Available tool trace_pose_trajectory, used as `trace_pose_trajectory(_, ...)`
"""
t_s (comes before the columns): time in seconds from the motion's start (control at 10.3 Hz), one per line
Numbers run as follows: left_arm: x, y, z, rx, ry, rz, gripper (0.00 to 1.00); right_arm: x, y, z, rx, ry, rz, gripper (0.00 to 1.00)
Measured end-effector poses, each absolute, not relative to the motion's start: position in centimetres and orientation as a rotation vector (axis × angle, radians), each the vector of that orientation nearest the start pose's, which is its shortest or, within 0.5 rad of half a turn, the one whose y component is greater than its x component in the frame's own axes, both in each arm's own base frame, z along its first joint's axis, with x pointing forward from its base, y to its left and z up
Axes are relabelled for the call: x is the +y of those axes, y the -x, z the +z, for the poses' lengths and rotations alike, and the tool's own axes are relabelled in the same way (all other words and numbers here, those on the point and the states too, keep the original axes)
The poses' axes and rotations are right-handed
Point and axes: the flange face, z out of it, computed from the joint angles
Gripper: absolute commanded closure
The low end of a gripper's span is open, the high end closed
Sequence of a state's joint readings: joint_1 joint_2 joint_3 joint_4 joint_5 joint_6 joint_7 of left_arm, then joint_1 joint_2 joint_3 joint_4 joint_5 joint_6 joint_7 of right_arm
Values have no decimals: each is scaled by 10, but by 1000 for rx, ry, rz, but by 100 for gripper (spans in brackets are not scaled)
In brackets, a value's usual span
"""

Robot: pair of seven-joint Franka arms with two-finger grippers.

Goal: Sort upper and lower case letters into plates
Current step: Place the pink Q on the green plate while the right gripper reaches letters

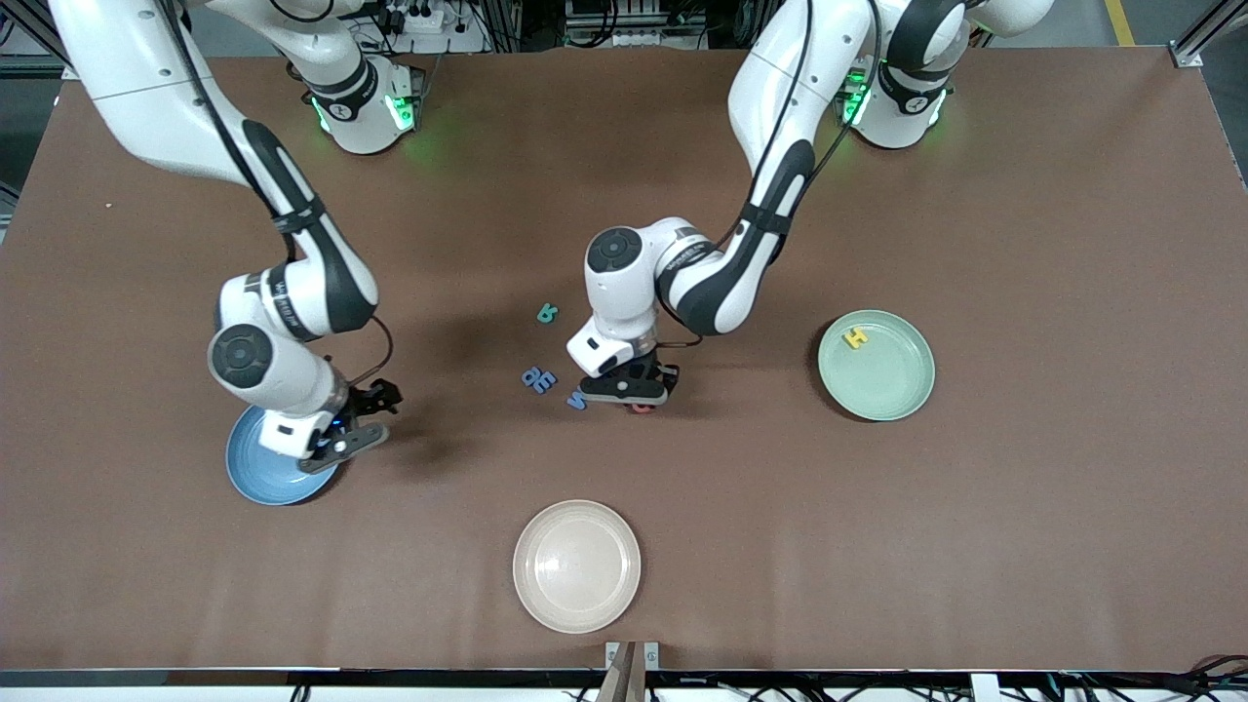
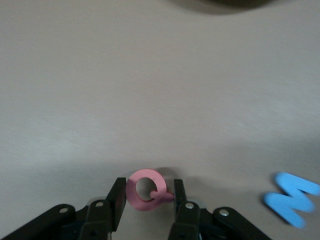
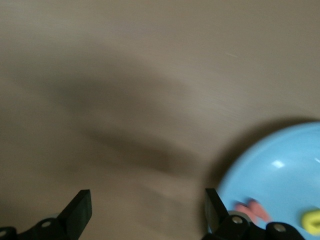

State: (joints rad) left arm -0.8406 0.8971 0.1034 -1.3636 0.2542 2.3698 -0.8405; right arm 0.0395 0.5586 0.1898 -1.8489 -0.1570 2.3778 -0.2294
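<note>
Letter sort: my left gripper (image 2: pixel 148 197) clamps a pink Q (image 2: pixel 145 189); my right gripper (image 3: pixel 145 210) stands wide and empty.

Left gripper low at the table's middle, fingers (image 2: pixel 116 200) pinching the pink Q from both sides. Blue letter (image 2: pixel 291 198) flat on the table just beside it. Two more blue letters (image 1: pixel 538 378) touching each other close by, toward the right arm's end; one teal letter (image 1: pixel 548 313) farther from the front camera than those. Pale green plate (image 1: pixel 892 390) toward the left arm's end, holding one yellow H (image 1: pixel 856 337). Right gripper over the rim of the blue plate (image 3: pixel 285 165), which holds a red letter (image 3: pixel 250 210) and a yellow letter (image 3: pixel 311 221). Cream plate (image 1: pixel 576 565) nearest the front camera.
</note>
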Motion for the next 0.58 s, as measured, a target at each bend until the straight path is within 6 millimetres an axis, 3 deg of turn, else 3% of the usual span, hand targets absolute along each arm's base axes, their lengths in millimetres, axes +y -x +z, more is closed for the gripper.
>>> trace_pose_trajectory(0.19, -466, -576, 207, 136, 2970, -290, 74, 197, -612, 225, -1060, 2960, 19, 0)
trace_pose_trajectory(0.39, -394, -614, 224, 133, 2958, -163, 74, 259, -588, 222, -1221, 2895, 28, 0)
trace_pose_trajectory(0.58, -315, -630, 238, 138, 2977, -56, 74, 311, -563, 206, -1317, 2832, 57, 0)
